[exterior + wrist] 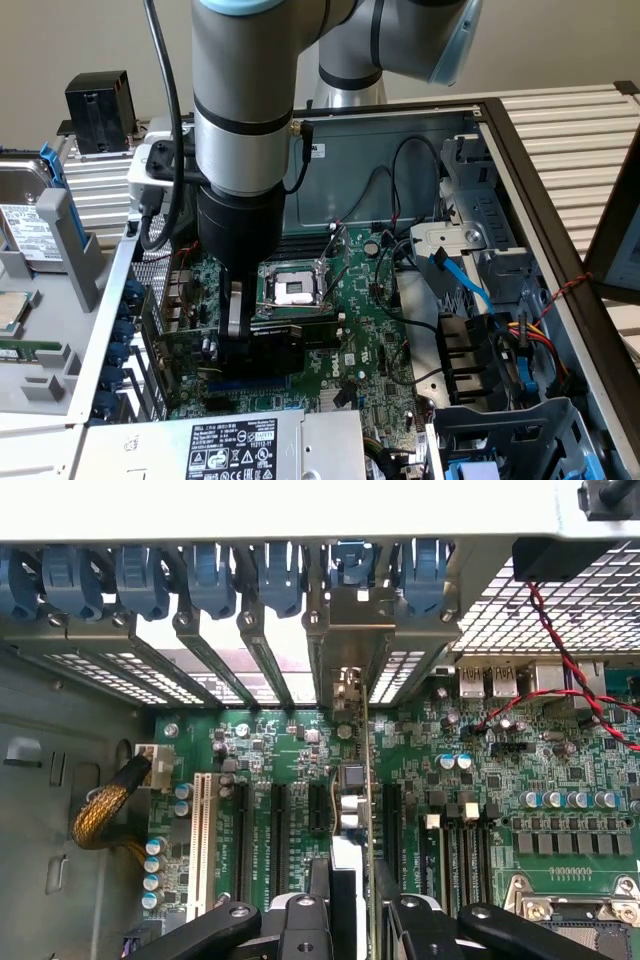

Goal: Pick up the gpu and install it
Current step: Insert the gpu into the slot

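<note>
You find the motherboard (pixel 375 340) lying flat in the open case (pixel 400 140). The gpu (pixel 295 338) stands on edge over it, just in front of the CPU socket (pixel 290 288), clamped between the gripper (pixel 238 345) fingers. Its bracket (pixel 350 645) sits in the rear slot row, beside the slot covers (pixel 262 655). The power supply (pixel 230 445) lies in front of the motherboard, and the drive cage (pixel 490 215) stands on the exterior view's right.

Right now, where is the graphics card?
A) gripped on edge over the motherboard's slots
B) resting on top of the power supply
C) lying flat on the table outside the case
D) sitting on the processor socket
A: the gripper is closed on the graphics card, which stands on edge over the motherboard inside the case.
</note>
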Robot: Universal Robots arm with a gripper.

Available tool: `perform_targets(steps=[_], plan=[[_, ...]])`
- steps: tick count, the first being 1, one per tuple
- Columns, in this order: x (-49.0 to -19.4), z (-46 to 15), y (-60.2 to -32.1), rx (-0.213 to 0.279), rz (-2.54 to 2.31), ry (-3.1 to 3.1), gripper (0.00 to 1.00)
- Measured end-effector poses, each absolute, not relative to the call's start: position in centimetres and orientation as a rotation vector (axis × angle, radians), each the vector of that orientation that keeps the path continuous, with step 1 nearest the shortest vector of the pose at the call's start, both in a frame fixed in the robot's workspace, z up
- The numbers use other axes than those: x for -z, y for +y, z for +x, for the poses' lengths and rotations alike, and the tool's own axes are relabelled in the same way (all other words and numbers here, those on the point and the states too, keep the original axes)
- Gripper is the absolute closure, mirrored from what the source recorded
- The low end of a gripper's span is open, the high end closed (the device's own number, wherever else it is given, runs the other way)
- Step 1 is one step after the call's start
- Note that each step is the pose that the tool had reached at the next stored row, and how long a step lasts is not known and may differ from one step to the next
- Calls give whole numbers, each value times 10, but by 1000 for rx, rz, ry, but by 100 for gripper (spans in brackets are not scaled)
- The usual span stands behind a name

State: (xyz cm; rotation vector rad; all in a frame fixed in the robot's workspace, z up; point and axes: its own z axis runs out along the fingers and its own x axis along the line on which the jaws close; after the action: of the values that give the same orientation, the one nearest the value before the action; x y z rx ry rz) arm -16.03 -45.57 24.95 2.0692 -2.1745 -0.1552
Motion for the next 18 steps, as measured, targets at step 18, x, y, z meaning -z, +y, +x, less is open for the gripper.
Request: perform_targets(steps=[18], plan=[[-249, -160, -456, 157, 2068, -2173, 73]])
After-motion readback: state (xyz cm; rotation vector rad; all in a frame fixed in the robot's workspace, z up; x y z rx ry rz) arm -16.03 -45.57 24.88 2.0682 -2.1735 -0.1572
